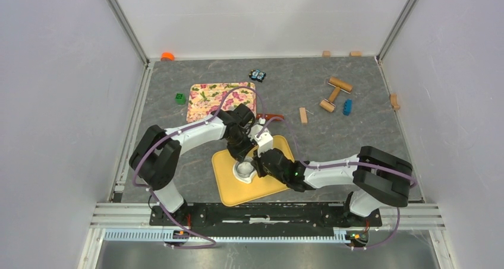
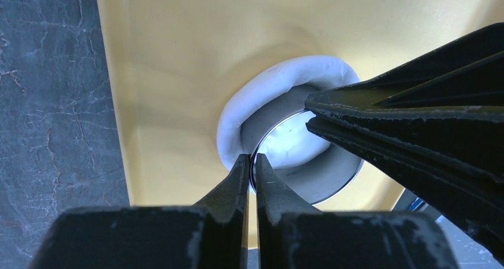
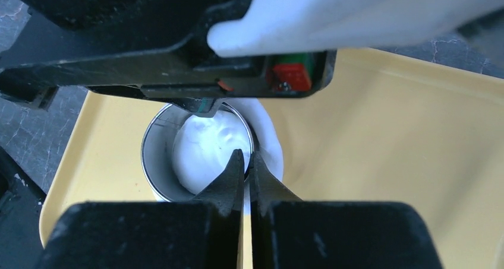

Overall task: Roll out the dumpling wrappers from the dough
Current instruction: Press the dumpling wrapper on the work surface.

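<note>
The cup rim is pinched by the closed left gripper and, about a quarter of the way round, by the closed right gripper. The cup is set on dough on the board.

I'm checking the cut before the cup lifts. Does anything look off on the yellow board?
The cup sits off-centre on the dough: a thick white crescent bulges past its rim on one side, none on the other. The left end effector and the right end effector both pinch that rim.
</note>
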Controlling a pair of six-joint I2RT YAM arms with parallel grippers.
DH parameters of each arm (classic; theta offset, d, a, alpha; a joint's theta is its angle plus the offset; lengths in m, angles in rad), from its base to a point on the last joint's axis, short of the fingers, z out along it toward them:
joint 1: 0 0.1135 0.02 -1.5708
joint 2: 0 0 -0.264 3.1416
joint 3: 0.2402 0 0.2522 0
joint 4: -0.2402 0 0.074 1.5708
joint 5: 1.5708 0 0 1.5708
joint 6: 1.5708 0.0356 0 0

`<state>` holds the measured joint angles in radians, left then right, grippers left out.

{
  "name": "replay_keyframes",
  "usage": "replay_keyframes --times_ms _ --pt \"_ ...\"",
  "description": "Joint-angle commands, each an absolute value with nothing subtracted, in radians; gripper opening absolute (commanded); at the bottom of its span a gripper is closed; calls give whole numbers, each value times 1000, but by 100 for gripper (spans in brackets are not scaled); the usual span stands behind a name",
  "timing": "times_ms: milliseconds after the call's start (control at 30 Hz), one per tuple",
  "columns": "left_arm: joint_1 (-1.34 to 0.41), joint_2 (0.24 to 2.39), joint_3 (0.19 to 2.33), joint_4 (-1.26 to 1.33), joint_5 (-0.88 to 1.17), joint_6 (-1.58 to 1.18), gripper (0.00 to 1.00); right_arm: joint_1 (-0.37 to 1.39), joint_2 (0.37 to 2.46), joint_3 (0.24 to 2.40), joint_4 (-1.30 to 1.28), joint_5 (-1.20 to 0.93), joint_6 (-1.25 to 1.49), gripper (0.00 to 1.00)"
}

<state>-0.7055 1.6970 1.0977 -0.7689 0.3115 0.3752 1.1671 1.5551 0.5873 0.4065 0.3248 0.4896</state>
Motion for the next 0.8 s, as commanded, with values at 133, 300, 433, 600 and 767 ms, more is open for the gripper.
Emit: replay_keyframes --times_ms 133,300,433,600,767 --pt "-659 1670 1077 -764 409 366 17 1223 1648 608 217 433 458 0" --pt "-619 1664 1070 -787 424 391 23 1260 1702 648 175 455 445 0" --pt "-573 1657 1083 -815 472 403 28 1269 1700 656 156 486 435 0" --pt "-557 1636 1098 -863 528 423 29 1294 1688 701 127 522 397 0" --pt "-557 1671 1059 -896 506 463 20 1318 1689 739 142 529 369 0"
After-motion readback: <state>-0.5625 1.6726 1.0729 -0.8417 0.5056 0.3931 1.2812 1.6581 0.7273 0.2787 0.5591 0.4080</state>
